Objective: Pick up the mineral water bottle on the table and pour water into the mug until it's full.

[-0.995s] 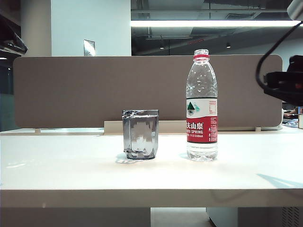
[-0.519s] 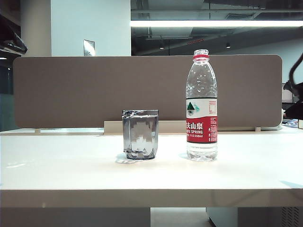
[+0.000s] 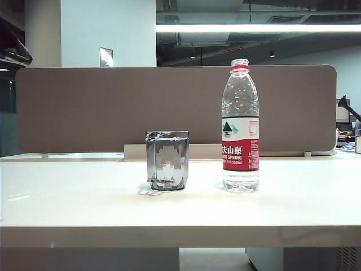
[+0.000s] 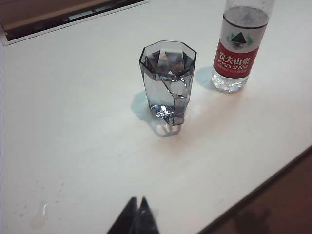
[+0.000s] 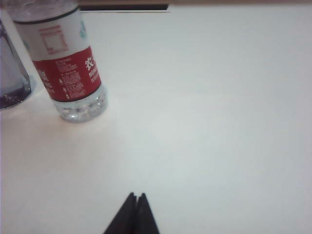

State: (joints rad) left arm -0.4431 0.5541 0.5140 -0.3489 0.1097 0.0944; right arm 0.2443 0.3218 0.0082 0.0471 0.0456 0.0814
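bottle (image 3: pixel 240 127): uncapped, probably light, slick, squashy (grip at label) | mug (image 3: pixel 167 160): brittle glass | left gripper (image 4: pixel 138 218), right gripper (image 5: pixel 132 214): pressed together above worktop (image 3: pixel 84 203)

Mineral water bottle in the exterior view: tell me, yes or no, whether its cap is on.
No: the mineral water bottle stands with an open mouth above its red neck ring, no cap on it.

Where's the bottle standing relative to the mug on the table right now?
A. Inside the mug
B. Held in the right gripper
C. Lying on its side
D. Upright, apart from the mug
D: the bottle stands upright with bare table between it and the mug; the shut right gripper holds nothing.
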